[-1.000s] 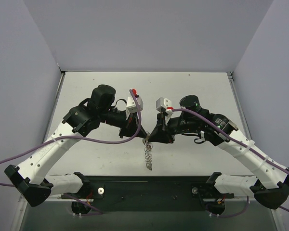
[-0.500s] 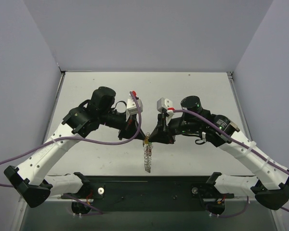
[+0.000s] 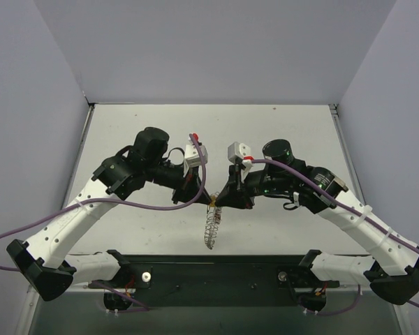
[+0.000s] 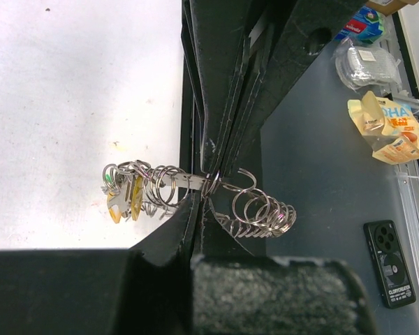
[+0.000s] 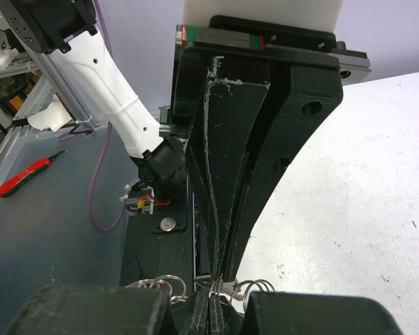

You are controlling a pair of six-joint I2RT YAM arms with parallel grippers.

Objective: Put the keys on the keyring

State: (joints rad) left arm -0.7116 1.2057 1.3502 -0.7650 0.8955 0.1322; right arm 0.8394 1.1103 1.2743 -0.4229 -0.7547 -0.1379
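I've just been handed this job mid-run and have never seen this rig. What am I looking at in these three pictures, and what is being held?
These are two robot arms bolted at the near edge of a white table. The wide picture looks down from above and behind them, with the left arm on the left. The other two pictures come from a camera on each wrist, looking along that arm's own fingers. The arms meet in the middle: the left end effector and the right end effector are both shut on the same spot of the keyring, a silver wire coil. A yellow-headed key sits among the coil's loops, with something small and green beside it.
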